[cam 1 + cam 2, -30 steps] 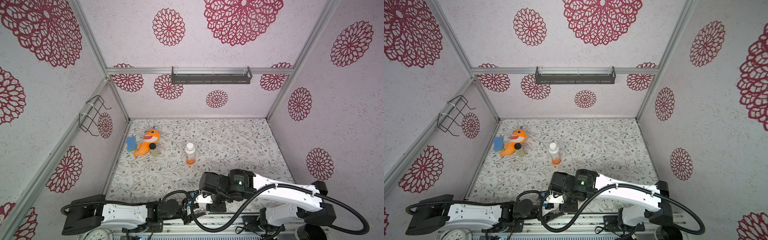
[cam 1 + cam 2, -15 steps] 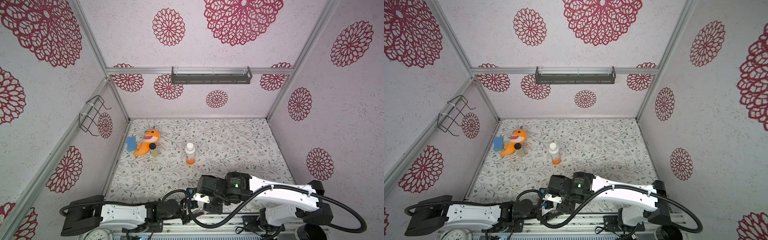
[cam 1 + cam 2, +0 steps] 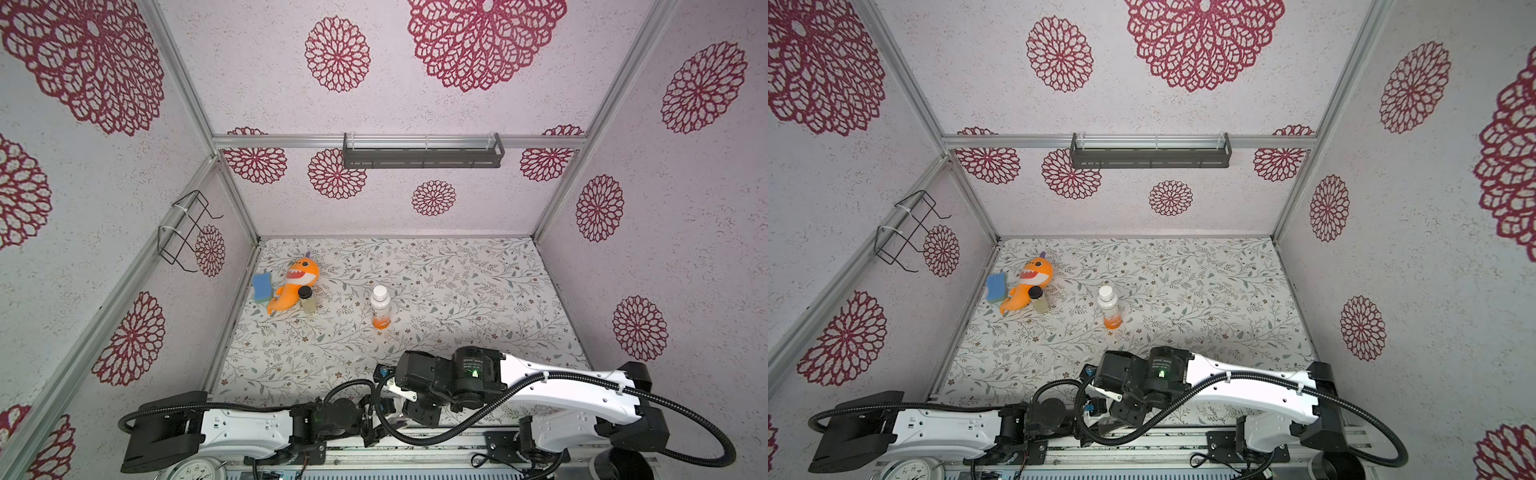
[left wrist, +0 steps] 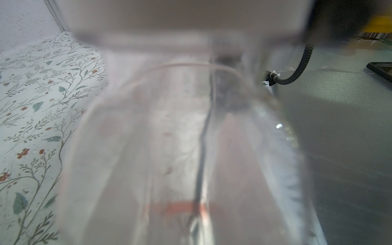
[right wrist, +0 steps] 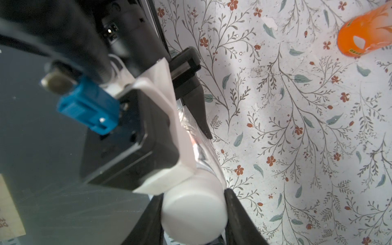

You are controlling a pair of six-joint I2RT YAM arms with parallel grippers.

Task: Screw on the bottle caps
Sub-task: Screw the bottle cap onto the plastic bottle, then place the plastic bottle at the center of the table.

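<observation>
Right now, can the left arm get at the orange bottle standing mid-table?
Probably not yet: the left gripper is shut on the clear bottle whose white cap the right gripper grips. Otherwise nothing stands in its way to the orange bottle.

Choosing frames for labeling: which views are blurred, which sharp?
Left wrist: the clear bottle fills the picture, badly out of focus; the floral mat at the edge is sharper. Right wrist: mat sharp, white cap up close soft. Both top views: sharp, evenly lit.

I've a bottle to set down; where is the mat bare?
Bare: the mat from the orange-based bottle to the right wall, and between that bottle and the right arm. Crowded: far-left corner, sponge, plush toy, jar.
</observation>
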